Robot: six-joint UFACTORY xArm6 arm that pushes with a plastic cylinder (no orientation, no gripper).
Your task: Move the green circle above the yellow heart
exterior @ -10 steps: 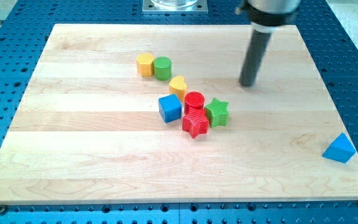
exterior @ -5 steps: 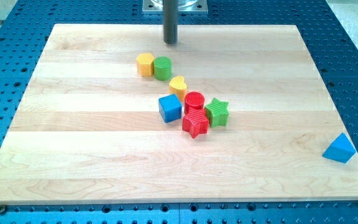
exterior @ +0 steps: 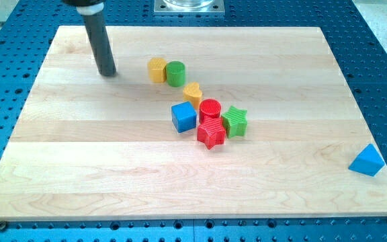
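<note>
Pale wooden board (exterior: 79,168) on a blue perforated desk (exterior: 381,67), seen whole; metal base plate (exterior: 189,6) at the top edge.

Dark straight rod from the top-left corner area, my tip (exterior: 107,73) on the board in the upper-left part, left of the block row and well apart from all blocks. No jaws on this rig, only the bare rod, so nothing to open or close and nothing held.

Blue wooden triangle block (exterior: 367,161) alone near the bottom-right corner. Centre cluster: blue wooden cube (exterior: 183,116), red wooden star block (exterior: 211,133), green wooden star block (exterior: 234,121), red wooden cylinder (exterior: 209,109), all touching or just beside each other.

Yellow wooden heart block (exterior: 192,92) at the cluster's upper end, touching or nearly touching the red cylinder. Green wooden circle block (exterior: 175,73) sits up-left of the heart, near but apart, touching the yellow wooden hexagon-like block (exterior: 156,69) on its left.

Step in hand, as judged: approach, no contact yet. The green circle is already higher than the heart but offset to the left, so the task looks partly met, not finished.

Next move calls for a push toward the right edge so the circle ends straight above the heart. Problem: the yellow hexagon block lies between tip and circle, so a straight push from here would shove both. Better come in from just above the pair and set the tip into the seam at the circle's left side, then nudge right gently; overshoot or a downward drift would knock the heart.
</note>
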